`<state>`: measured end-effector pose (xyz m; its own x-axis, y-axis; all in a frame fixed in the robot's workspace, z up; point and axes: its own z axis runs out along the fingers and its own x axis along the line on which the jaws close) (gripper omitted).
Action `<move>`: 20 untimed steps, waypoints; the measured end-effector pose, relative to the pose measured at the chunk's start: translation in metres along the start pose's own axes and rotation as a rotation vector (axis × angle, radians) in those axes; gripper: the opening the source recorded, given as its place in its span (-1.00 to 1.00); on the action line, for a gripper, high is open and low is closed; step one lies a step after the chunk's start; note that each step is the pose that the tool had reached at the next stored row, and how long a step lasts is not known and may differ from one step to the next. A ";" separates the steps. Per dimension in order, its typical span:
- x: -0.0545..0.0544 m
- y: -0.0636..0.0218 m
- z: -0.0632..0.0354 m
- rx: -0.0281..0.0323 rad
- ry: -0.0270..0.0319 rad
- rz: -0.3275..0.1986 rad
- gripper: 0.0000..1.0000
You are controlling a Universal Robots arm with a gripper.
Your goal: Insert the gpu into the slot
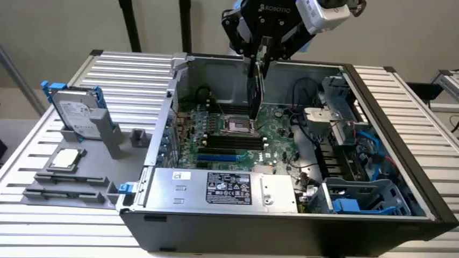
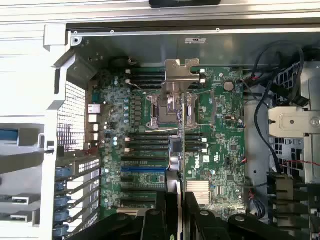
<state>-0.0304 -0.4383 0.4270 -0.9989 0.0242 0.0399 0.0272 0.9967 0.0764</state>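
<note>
My gripper hangs above the open computer case, shut on the gpu, a thin black card held upright on its edge. The card's lower end hovers over the green motherboard near the processor socket, apart from the board. In the wrist view the gpu appears edge-on between the black fingers, with its silver bracket at the far end. The slot, a bright-blue strip, lies nearer the case front than the card; it is the slot in the wrist view, off to one side of the card's edge.
Black memory slots run between socket and blue strip. A silver power-supply box fills the case front. Cables and a blue drive cage crowd the exterior view's right. A hard drive stands on a grey fixture outside the case.
</note>
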 end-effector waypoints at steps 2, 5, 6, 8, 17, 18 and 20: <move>0.000 0.0000 0.0000 0.0001 0.0000 0.000 -0.47; 0.000 0.0000 0.0000 0.0002 0.0000 0.000 -0.47; 0.000 0.0000 0.0000 0.0003 0.0000 0.000 -0.47; 0.000 0.0000 0.0000 0.0003 0.0000 0.000 -0.47; 0.000 0.0000 0.0001 0.0019 0.0031 -0.042 -0.47; 0.000 0.0000 0.0000 0.0027 0.0046 -0.060 -0.47; 0.000 0.0000 0.0001 0.0041 0.0073 -0.096 -0.47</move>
<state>-0.0304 -0.4383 0.4269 -0.9966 -0.0716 0.0399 -0.0684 0.9948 0.0761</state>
